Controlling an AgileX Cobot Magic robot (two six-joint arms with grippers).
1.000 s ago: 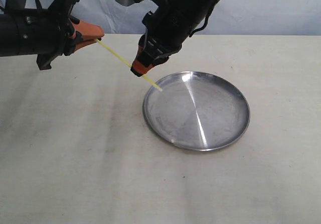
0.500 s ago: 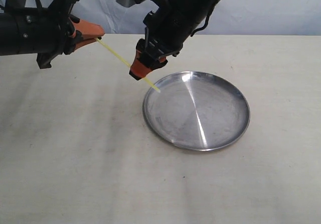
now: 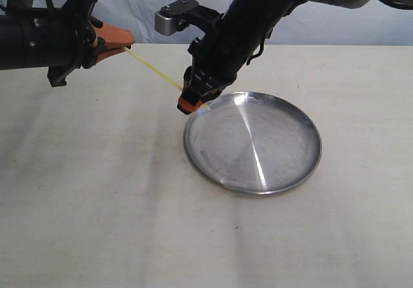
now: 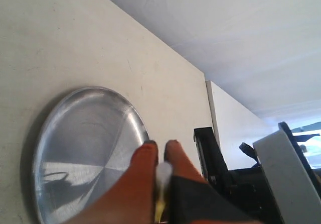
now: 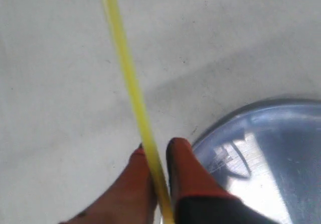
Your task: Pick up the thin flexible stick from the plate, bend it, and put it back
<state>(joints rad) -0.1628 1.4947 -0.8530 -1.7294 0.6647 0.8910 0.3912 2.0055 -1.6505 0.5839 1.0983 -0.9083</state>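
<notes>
The thin yellow stick (image 3: 155,70) hangs in the air, stretched between both grippers above the table, left of the silver plate (image 3: 284,172). My left gripper (image 3: 128,44) is shut on its upper left end; the whitish tip (image 4: 163,173) shows between the orange fingers (image 4: 140,163). My right gripper (image 3: 188,104) is closing on the stick near its lower end, just over the plate's left rim. In the right wrist view the stick (image 5: 125,73) runs away from the gripper (image 5: 159,151), with the plate (image 5: 271,153) beside it. The stick looks nearly straight.
A beige table (image 3: 97,191) carries the plate (image 4: 75,148). The right arm (image 3: 258,17) reaches down from the upper right across the plate's far side. A pale blue wall (image 3: 361,23) stands behind the table.
My right gripper has slid down along the stick toward its lower tip and moved closer to the plate's rim. The tip that stuck out below it is now mostly covered. The left gripper stays put.
</notes>
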